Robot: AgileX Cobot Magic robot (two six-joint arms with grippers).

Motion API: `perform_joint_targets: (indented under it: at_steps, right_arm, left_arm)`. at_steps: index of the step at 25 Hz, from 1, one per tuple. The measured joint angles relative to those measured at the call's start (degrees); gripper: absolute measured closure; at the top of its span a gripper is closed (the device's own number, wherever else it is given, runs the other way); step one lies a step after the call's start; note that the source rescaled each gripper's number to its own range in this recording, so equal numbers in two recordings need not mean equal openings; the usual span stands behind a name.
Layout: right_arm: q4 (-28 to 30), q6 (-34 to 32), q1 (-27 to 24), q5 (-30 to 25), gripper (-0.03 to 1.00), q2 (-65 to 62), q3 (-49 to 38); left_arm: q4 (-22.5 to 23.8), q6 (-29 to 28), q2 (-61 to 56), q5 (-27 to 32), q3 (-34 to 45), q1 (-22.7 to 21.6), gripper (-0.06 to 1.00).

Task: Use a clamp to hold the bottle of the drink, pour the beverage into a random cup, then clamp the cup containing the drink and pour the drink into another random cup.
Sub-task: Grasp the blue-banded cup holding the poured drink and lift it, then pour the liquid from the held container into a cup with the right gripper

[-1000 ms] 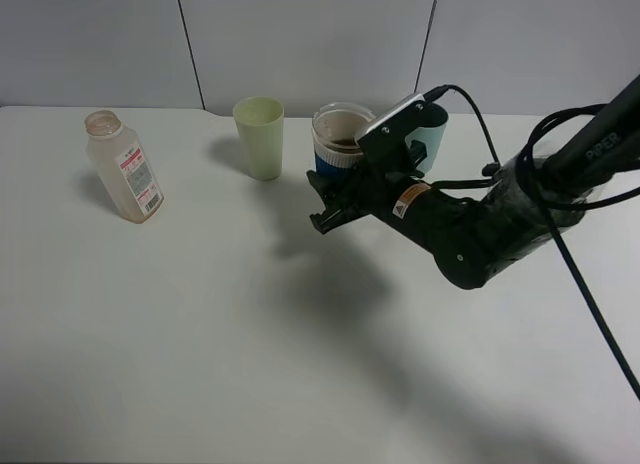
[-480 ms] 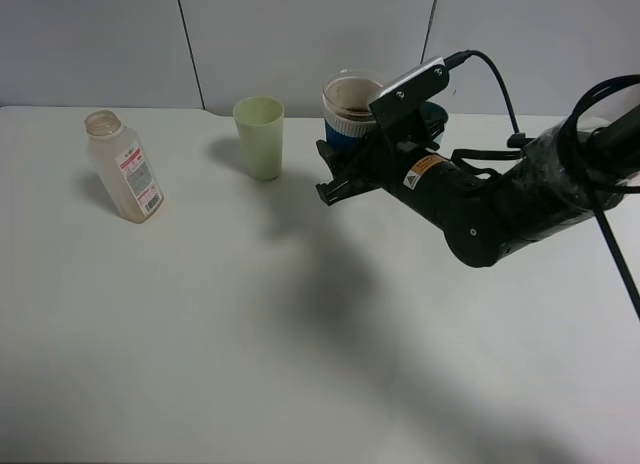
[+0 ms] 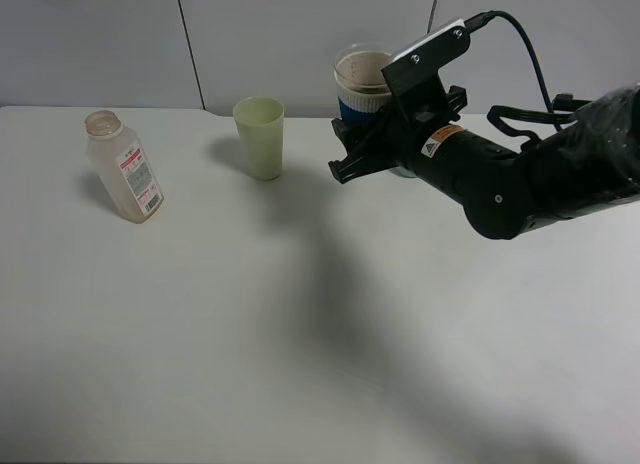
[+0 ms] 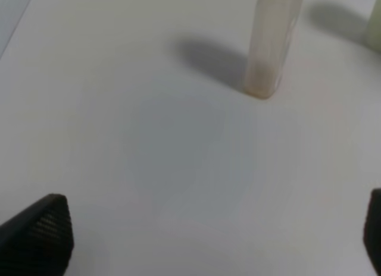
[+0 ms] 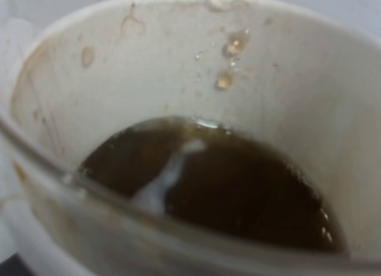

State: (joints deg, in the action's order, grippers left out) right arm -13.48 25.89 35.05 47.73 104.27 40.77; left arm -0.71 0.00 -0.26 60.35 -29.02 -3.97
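My right gripper [image 3: 345, 144] is shut on the blue-sleeved cup [image 3: 361, 82] and holds it upright in the air near the back of the table. Dark brown beverage [image 5: 226, 187] fills the bottom of the cup; its tan, drip-stained inner wall [image 5: 178, 62] fills the right wrist view. The pale yellow-green tumbler [image 3: 259, 136] stands on the table to the left of the held cup. At the far left stands the clear bottle [image 3: 122, 166], uncapped. In the left wrist view my left gripper [image 4: 202, 240] is open above bare table, short of the bottle [image 4: 271, 44].
The white table [image 3: 250, 334] spreads wide in front of the cups and bottle. The right arm's black cable [image 3: 530, 54] loops above its wrist. A grey panelled wall [image 3: 300, 34] runs behind the table.
My right gripper has lifted the blue-sleeved cup up and a little to the right. The teal cup seen behind it earlier is now mostly hidden by the arm. Bottle and tumbler have not moved.
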Motion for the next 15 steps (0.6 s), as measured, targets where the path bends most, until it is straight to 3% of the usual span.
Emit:
perform_joint_targets:
  at_steps: [7,15]
  right_arm:
    - [-6.1,4.0,0.0,-5.2,0.96,-3.7,0.0]
    - [-8.1,7.9,0.0,-7.4,0.97,-6.4,0.0]
  left_arm:
    - [0.0,0.0,0.0,0.0,0.0,0.0,-0.04]
    - [0.0,0.0,0.0,0.0,0.0,0.0,-0.04]
